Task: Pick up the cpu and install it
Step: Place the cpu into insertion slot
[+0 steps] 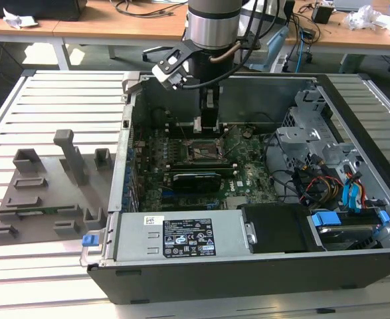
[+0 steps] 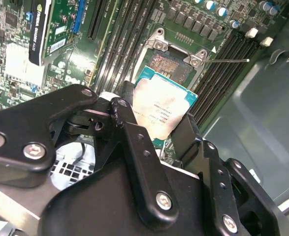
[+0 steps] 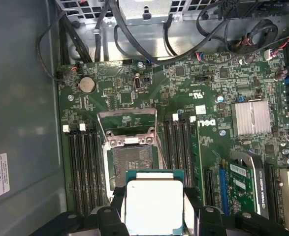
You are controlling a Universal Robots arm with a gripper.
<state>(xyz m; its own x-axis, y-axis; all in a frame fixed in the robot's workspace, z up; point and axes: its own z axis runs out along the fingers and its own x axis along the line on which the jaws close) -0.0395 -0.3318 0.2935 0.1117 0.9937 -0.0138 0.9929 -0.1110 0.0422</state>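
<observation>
The gripper (image 3: 154, 209) is clenched on the cpu (image 3: 153, 196), with its black fingers (image 3: 115, 202) pressing two opposite edges and the chip's silver lid facing the wrist. Just past the fingertips lies the open socket (image 3: 132, 164) on the green motherboard (image 3: 208, 93). The socket's metal frame (image 3: 127, 129) is flipped back, and all of this sits inside the computer case (image 1: 248, 266).

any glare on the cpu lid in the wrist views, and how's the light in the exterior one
Second wrist view: glare washes the cpu lid pale, print faint. First wrist view: the lid is blown out to solid white by glare. Exterior view: the slatted table is bright, the motherboard in the case shaded.
</observation>
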